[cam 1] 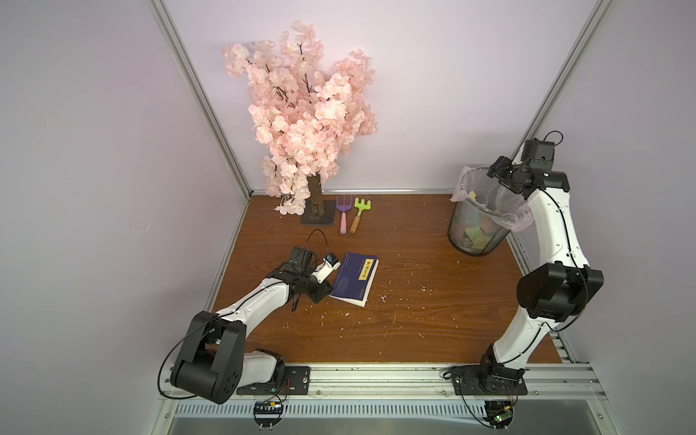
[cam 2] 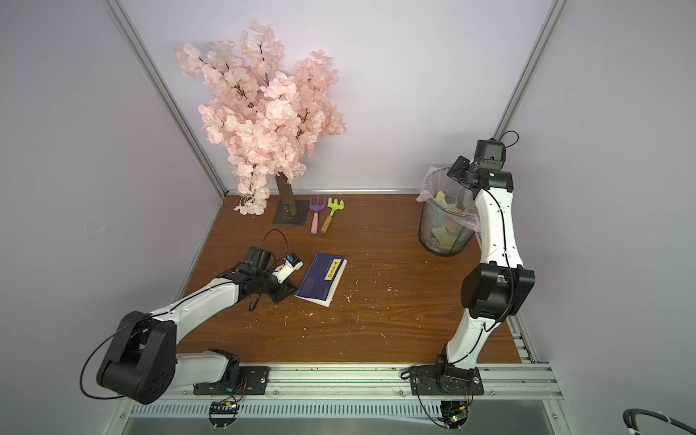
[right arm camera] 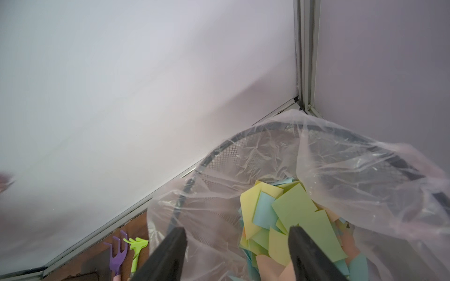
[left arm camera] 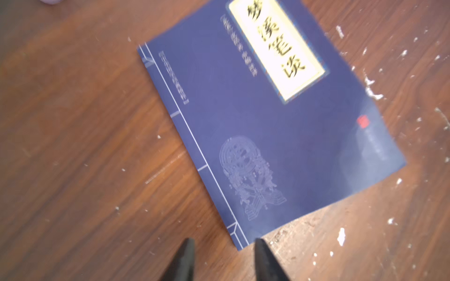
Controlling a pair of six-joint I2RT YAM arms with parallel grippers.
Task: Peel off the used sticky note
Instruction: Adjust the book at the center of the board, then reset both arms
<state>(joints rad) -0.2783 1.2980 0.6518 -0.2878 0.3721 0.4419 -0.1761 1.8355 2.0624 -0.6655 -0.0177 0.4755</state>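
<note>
sticky notes (right arm camera: 292, 211), yellow, green, blue, peach, heaped in the lined bin (cam 1: 478, 241) at the far right corner of the tabletop (cam 1: 414, 320); used one not told apart among them. left of centre: left gripper (left arm camera: 222, 243), fingers parted, empty, at the near left corner of a closed blue book (cam 1: 354, 279) lying flat. by the far edge: blossom tree (cam 1: 301, 113), two toy forks (cam 1: 352, 214). above the bin: right gripper (right arm camera: 236, 233), spread wide, empty.
</note>
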